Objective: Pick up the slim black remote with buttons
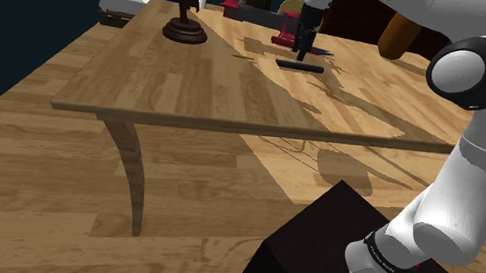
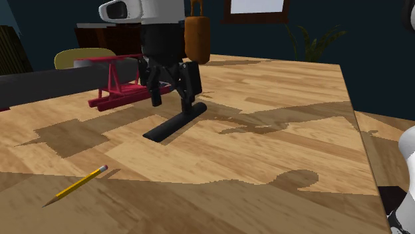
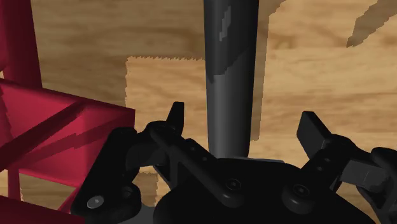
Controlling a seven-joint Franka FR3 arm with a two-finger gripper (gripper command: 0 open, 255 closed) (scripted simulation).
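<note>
The slim black remote (image 1: 299, 66) lies flat on the wooden table (image 1: 192, 84), beside a red toy biplane (image 2: 116, 90). My black gripper (image 2: 171, 101) hangs just above the remote (image 2: 176, 121), over the end nearest the plane. In the wrist view the remote (image 3: 230, 76) runs out lengthwise from between the fingers. One finger (image 3: 175, 114) stands on the plane's side of it and the other finger (image 3: 313, 130) on the far side, neither touching it. The gripper (image 3: 243, 124) is open and holds nothing.
A yellow pencil (image 2: 76, 185) lies near the table's front in the second exterior view. A dark brown figure on a round base (image 1: 184, 30) stands at the table's far left corner in the shoulder view. A brown rounded object (image 2: 197, 36) sits behind the arm.
</note>
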